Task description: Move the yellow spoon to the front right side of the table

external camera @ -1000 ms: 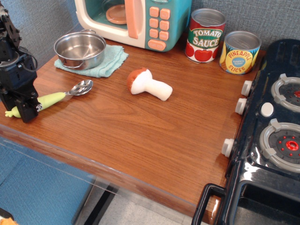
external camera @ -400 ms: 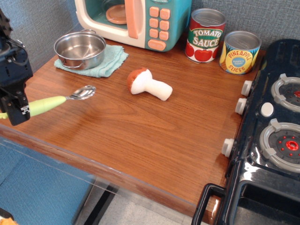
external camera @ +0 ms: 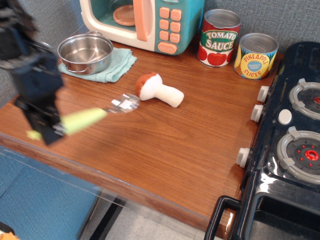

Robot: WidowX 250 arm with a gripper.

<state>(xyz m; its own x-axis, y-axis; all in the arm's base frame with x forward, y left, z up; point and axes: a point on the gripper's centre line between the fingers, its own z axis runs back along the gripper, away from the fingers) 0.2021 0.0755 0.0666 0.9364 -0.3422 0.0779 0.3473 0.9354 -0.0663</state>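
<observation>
The yellow spoon (external camera: 87, 119) has a pale yellow-green handle and a shiny silver bowl. It hangs above the brown wooden table (external camera: 165, 145), bowl pointing right toward the toy mushroom. My black gripper (external camera: 47, 129) is shut on the handle's left end, over the table's left front part. Gripper and spoon are motion-blurred.
A white, brown-capped toy mushroom (external camera: 159, 90) lies mid-table. A steel pot (external camera: 85, 52) sits on a teal cloth at back left, by a toy microwave (external camera: 145, 20). Two cans (external camera: 218, 37) stand at the back. A black toy stove (external camera: 290, 145) fills the right side.
The gripper lifted the spoon off the table and has moved right with it; the spoon's bowl is now close to the mushroom's cap.
</observation>
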